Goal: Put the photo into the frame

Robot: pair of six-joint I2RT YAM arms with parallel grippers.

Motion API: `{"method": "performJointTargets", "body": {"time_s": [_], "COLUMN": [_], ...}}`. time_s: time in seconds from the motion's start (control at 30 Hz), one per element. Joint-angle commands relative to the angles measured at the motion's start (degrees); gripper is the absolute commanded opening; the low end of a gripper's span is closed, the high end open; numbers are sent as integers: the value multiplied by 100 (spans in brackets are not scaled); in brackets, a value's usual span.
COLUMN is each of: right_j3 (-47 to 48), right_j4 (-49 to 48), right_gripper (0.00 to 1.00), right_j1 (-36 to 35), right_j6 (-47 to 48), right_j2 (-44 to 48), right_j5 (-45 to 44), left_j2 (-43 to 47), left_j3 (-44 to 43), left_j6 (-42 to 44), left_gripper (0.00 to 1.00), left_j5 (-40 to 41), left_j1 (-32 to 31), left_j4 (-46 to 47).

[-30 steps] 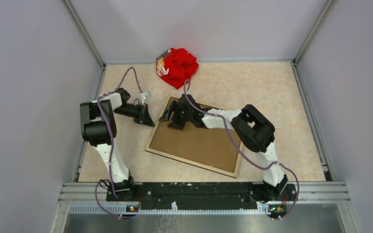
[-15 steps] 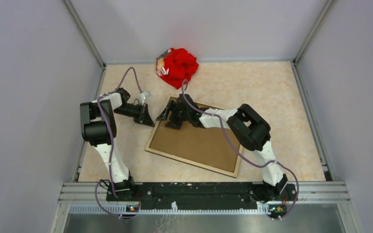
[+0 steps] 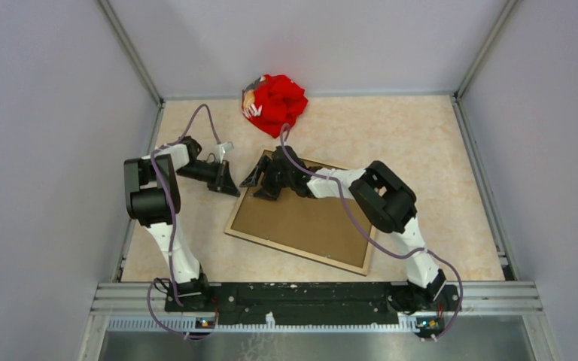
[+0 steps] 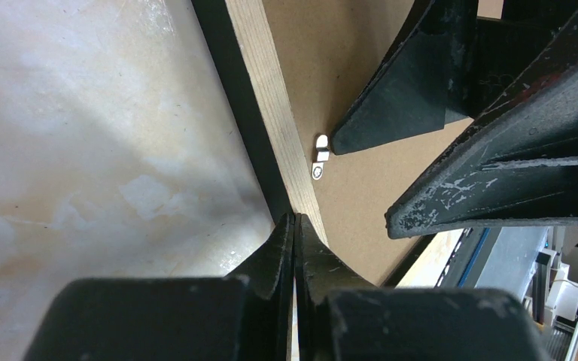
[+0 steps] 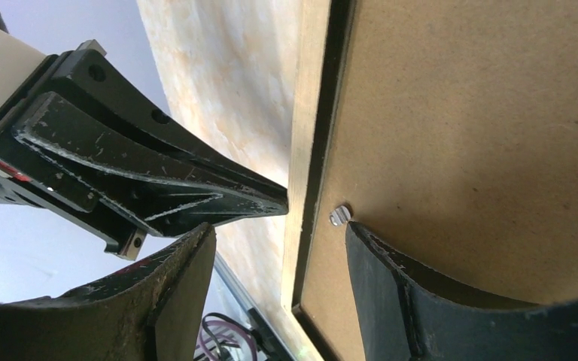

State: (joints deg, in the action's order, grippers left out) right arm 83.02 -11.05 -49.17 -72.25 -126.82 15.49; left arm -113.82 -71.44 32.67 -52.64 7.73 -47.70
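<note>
My left hand [image 4: 294, 219], together, touches the frame [image 4: 266, 98]; my right hand [image 5: 278, 229], apart, sits by the clip [image 5: 339, 216] — slipping could dislodge the photo [image 5: 482, 135].

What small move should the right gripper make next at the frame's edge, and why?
Probably nudge a fingertip of the right gripper against the small metal tab, turning it to lock the photo in. The photo's brown back already sits inside the frame, the fingertip rests beside that tab, and the shut left gripper touches the wooden rim.
</note>
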Motion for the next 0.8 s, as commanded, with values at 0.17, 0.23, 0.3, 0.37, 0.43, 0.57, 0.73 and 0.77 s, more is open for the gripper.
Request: {"method": "performJointTargets", "body": {"time_s": [0.17, 0.23, 0.3, 0.37, 0.43, 0.57, 0.73, 0.77], "right_j3": [450, 487, 534, 585, 617, 696, 742, 736], "right_j4": [-95, -58, -26, 26, 50, 72, 79, 92], "right_gripper": [64, 64, 64, 64, 64, 64, 64, 64], "right_j1": [-92, -93, -93, -93, -93, -93, -81, -84], "right_j6": [-23, -6, 20, 53, 69, 123, 318, 353], "right_j2": [-283, -289, -319, -348, -373, -420, -395, -371], "right_j5": [65, 45, 43, 43, 51, 82, 126, 114], "left_j2": [35, 35, 35, 27, 22, 27, 33, 36], "left_j3": [98, 104, 106, 105, 113, 121, 113, 120], "left_j6": [125, 139, 139, 152, 160, 170, 183, 194], "left_gripper": [4, 4, 4, 4, 4, 4, 4, 4], "left_j5": [345, 360, 362, 367, 360, 355, 384, 387], "left_j1": [-60, -56, -57, -53, -53, -60, -54, -60], "left_j4": [221, 218, 218, 214, 198, 198, 190, 192]}}
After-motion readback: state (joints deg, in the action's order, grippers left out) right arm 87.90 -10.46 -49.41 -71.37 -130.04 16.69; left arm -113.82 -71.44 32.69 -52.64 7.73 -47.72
